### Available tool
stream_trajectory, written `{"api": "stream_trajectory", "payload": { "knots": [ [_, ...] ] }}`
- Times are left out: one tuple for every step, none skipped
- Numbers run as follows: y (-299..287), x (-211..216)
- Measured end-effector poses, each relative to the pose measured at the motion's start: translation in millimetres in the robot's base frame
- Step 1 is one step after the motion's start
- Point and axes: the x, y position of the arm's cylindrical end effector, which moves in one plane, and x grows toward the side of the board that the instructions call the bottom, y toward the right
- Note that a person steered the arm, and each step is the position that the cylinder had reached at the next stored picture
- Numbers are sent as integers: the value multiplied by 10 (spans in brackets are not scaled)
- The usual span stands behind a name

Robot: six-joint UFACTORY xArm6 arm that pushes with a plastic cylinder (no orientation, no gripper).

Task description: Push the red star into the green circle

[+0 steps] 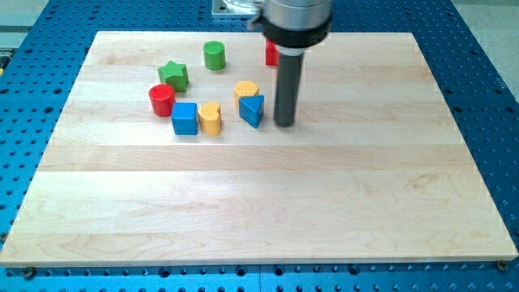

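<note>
Mostly hidden behind the rod, red block (271,53), perhaps the star; tool's state untellable.

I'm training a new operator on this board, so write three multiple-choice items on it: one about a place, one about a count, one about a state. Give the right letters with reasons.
1. Where is my tip relative to the blue triangle block?
A. At the view's right of it
B. At the view's left of it
C. On top of it

2. How many yellow blocks are on the wooden board?
A. One
B. Two
C. Four

3. How does the red block by the arm show?
A. Fully in view
B. Partly hidden behind the rod
C. Stacked on the green cylinder

Answers:
1. A: the rod's end sits on the board just right of the triangle, with a small gap.
2. B: one beside the blue cube, another behind the triangle.
3. B: only its left part shows, so its shape cannot be made out.
</note>
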Motion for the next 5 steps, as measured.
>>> {"api": "stream_trajectory", "payload": {
  "knots": [
    [-86, 51],
    [-132, 51],
    [-244, 51],
    [-197, 51],
    [-146, 190]
  ]
}}
